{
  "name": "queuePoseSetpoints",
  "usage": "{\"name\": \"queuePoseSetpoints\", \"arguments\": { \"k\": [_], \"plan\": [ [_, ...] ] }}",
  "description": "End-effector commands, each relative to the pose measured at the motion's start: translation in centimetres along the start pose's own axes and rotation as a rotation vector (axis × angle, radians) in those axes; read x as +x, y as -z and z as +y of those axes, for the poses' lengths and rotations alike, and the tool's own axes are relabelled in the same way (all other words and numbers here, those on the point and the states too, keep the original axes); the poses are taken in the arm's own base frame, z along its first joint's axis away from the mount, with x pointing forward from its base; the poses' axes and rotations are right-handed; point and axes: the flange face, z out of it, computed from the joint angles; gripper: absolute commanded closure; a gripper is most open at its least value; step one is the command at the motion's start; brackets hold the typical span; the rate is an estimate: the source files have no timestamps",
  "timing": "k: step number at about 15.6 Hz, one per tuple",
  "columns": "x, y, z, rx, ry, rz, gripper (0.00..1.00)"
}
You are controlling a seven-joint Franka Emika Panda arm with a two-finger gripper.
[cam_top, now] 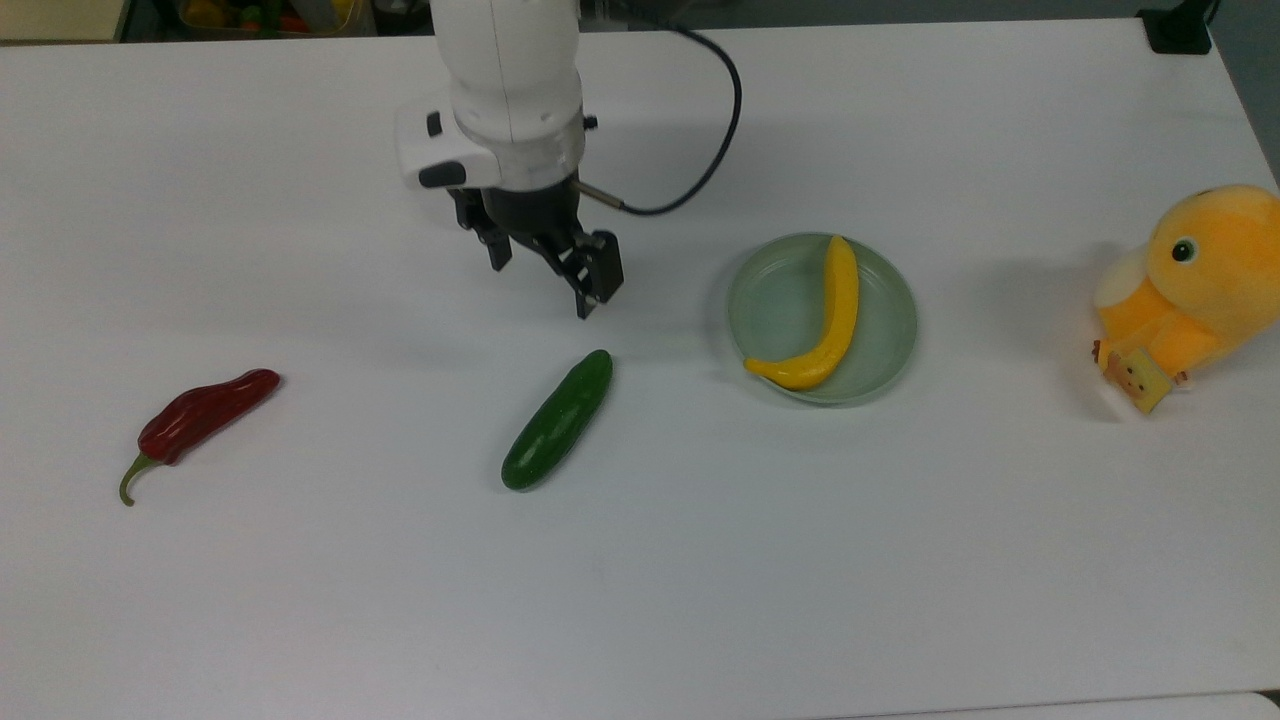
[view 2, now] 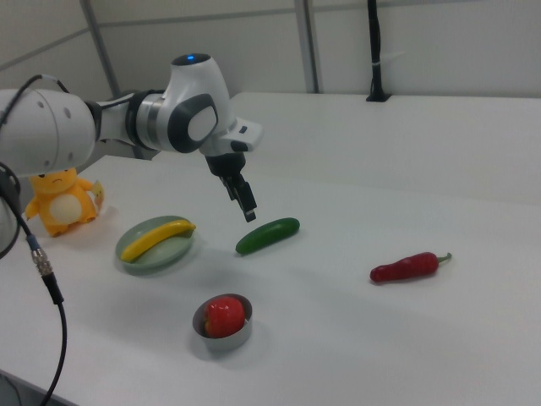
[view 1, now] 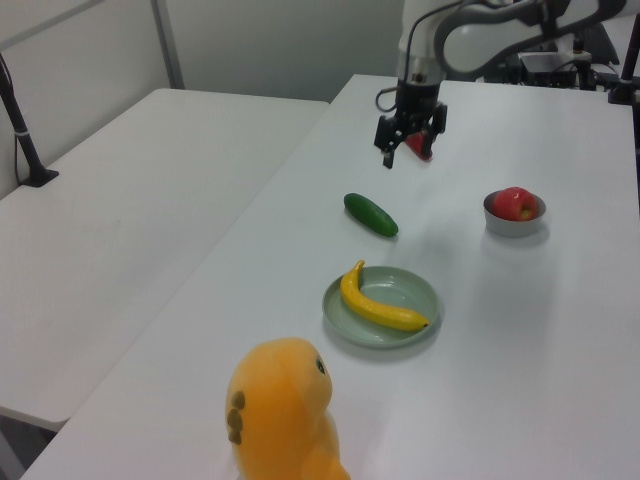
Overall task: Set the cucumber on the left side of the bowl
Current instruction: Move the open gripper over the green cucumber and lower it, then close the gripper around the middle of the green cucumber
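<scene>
gripper (cam_top: pixel 541 270): fingers spread, empty, above desk (cam_top: pixel 900 560) | cucumber (cam_top: pixel 557 420): flat on desk, just below gripper in top view | bowl (view 2: pixel 222 322): holds red fruit | risk: glossy skin slips; gripper off-axis rolls it toward plate (cam_top: pixel 880 330)

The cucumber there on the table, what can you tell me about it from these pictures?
The cucumber is short, straight, glossy dark green with rounded ends. It lies flat on the white table, slanted in the top view, touching nothing else. The plate lies to the top view's right, the red chili to its left. The gripper hangs above its upper end, jaws open.
</scene>
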Motion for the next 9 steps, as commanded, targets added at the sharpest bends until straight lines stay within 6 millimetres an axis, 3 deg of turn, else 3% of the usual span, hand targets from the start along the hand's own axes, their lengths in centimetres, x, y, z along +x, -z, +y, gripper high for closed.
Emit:
{"name": "queuePoseSetpoints", "arguments": {
  "k": [1,5,6,9],
  "plan": [
    [1.8,-3.4,-2.7,-0.006,-0.107,0.024,0.00],
    [1.8,-6.5,-4.6,0.008,-0.173,0.085,0.00],
    [1.8,-7.9,-4.7,-0.005,-0.174,0.108,0.00],
    [1.6,-9.8,-5.2,-0.012,-0.156,0.123,0.00]
  ]
}}
